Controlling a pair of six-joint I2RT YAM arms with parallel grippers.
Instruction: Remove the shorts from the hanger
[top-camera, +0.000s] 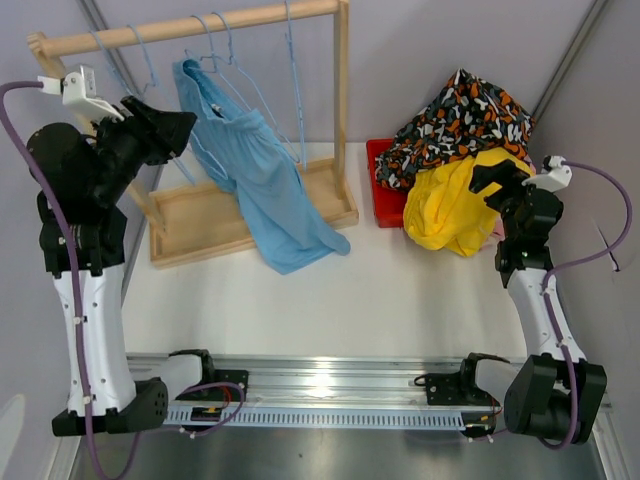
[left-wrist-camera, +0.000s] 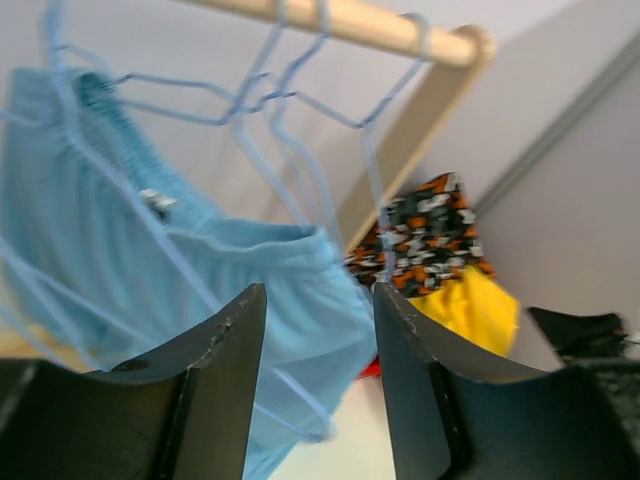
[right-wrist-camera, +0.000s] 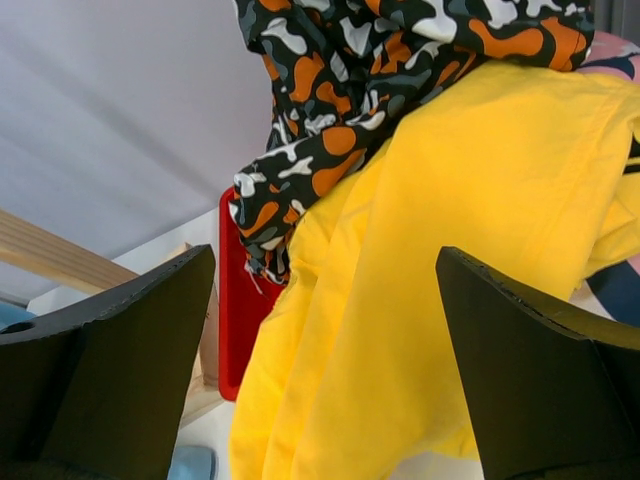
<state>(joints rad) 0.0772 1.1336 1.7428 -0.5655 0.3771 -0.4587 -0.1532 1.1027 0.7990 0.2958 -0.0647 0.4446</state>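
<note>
Light blue shorts (top-camera: 265, 185) hang by the waistband from a thin blue hanger (top-camera: 215, 60) on the wooden rail and trail down onto the rack's base. My left gripper (top-camera: 183, 127) is raised just left of them, open, with nothing between its fingers. In the left wrist view the shorts (left-wrist-camera: 120, 250) and hangers (left-wrist-camera: 250, 100) lie beyond the gripper (left-wrist-camera: 315, 340). Black-orange-white shorts (top-camera: 460, 120) and yellow shorts (top-camera: 450, 205) are piled on a red bin (top-camera: 383, 185). My right gripper (top-camera: 492, 180) is open beside the yellow shorts (right-wrist-camera: 450, 250), not touching them.
The wooden rack (top-camera: 250, 215) stands at the back left with an upright post (top-camera: 341, 90) and several empty blue hangers (top-camera: 292, 70). A pink cloth edge (right-wrist-camera: 615, 50) shows under the pile. Grey walls close in on both sides.
</note>
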